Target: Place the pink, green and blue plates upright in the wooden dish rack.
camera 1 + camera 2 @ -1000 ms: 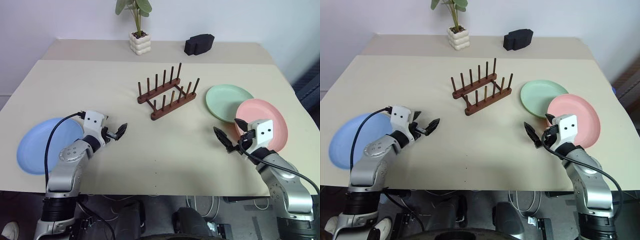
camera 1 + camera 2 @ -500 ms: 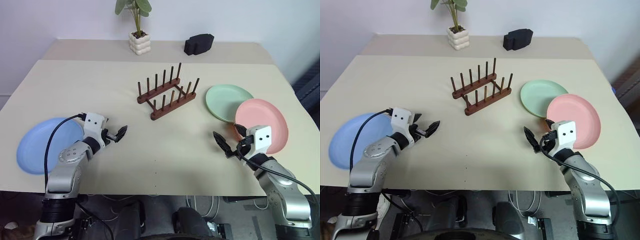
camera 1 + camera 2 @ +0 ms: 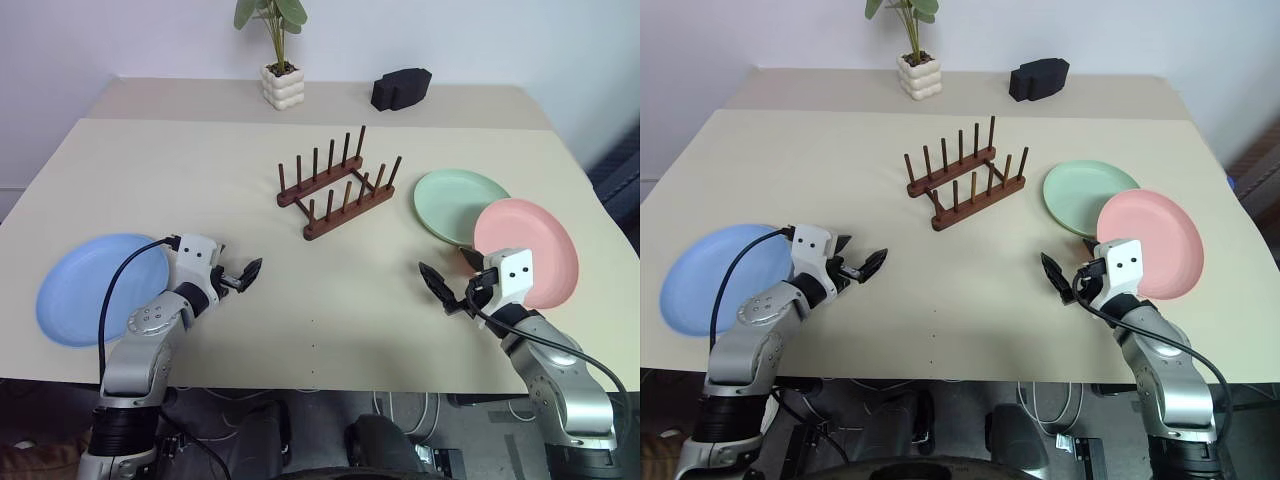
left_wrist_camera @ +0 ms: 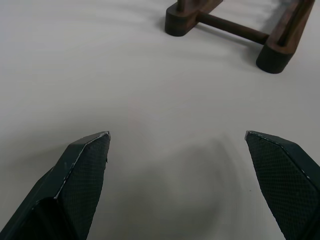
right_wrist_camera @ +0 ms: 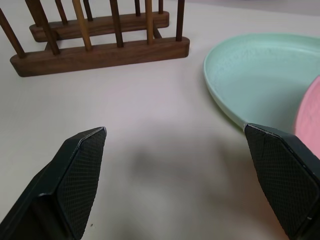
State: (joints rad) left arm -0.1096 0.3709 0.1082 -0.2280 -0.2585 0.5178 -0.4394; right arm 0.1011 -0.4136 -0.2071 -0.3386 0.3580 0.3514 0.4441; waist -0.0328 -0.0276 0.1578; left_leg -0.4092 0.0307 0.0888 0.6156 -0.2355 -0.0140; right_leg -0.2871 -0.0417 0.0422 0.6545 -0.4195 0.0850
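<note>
Both pairs of black fingers stood spread wide and held nothing: the left gripper (image 3: 243, 275) hovered low over bare tabletop just beside the round light-blue plate (image 3: 88, 288), and the right gripper (image 3: 447, 287) hung beside the round pink plate (image 3: 535, 251), which overlapped the edge of the round pale-green plate (image 3: 455, 204). All 3 plates lay flat on the beige table (image 3: 300, 300), so none was racked yet. The small dark reddish-brown wooden dish rack (image 3: 335, 190) with 2 rows of upright pegs stood empty at mid-table, well apart from both grippers, probably kept central so either arm could reach it. A potted plant in a white pot (image 3: 279, 60) and a black block (image 3: 401, 88) sat far behind, obstructing nothing
</note>
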